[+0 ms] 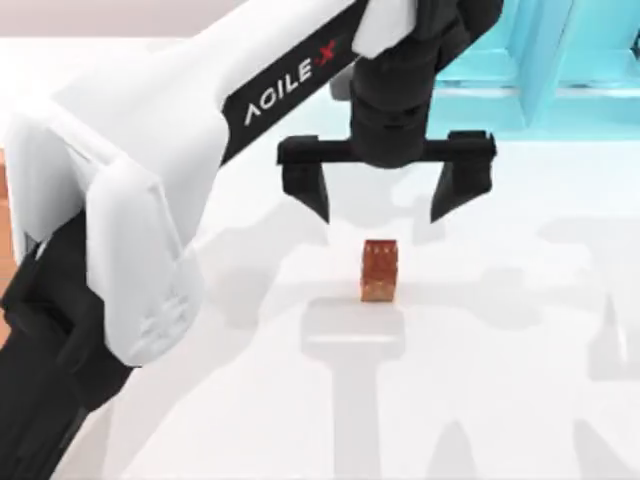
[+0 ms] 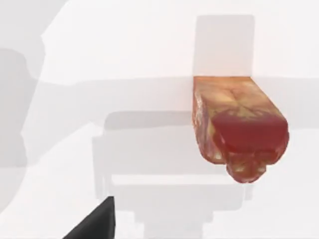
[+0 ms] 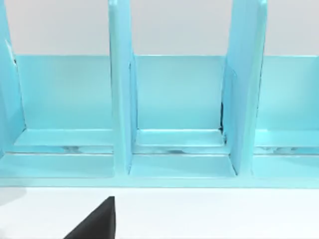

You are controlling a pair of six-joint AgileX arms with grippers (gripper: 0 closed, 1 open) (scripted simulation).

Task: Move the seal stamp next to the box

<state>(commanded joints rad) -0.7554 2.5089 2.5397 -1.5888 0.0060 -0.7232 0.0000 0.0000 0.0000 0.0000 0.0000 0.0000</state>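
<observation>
One gripper is at work: my left gripper (image 1: 385, 195), reaching in from the table's left edge on its white AgileX arm and hanging over the middle of the table. Its two dark fingers (image 1: 310, 188) stand well apart, pointing toward the near edge, and nothing is held between them.

Position of the seal stamp (image 1: 379, 270): it stands upright on the bare white table (image 1: 500, 380), near the centre, clear of the gripper and just on the near-edge side of the fingertips. In the top view it lines up with the gap between the fingers, sitting close to the midline, and it is plainly narrower than that gap. Its long axis is vertical, tan base down. The left wrist view confirms the stamp (image 2: 239, 124) standing alone on the table, with one dark finger (image 2: 94, 224) at the frame's edge and no contact.

Judgement: the approach is aligned but the grasp is not yet made; the gripper needs to come down and slightly toward the near edge so the fingers straddle the block before closing.

Beyond this, a turquoise shelf frame (image 1: 560, 60) stands at the far right corner of the table. The right wrist view looks at its dividers (image 3: 119, 89), with one dark finger (image 3: 94, 224) in frame; whether my right gripper is open or closed I cannot tell. The left arm is clearly the nearer one.
</observation>
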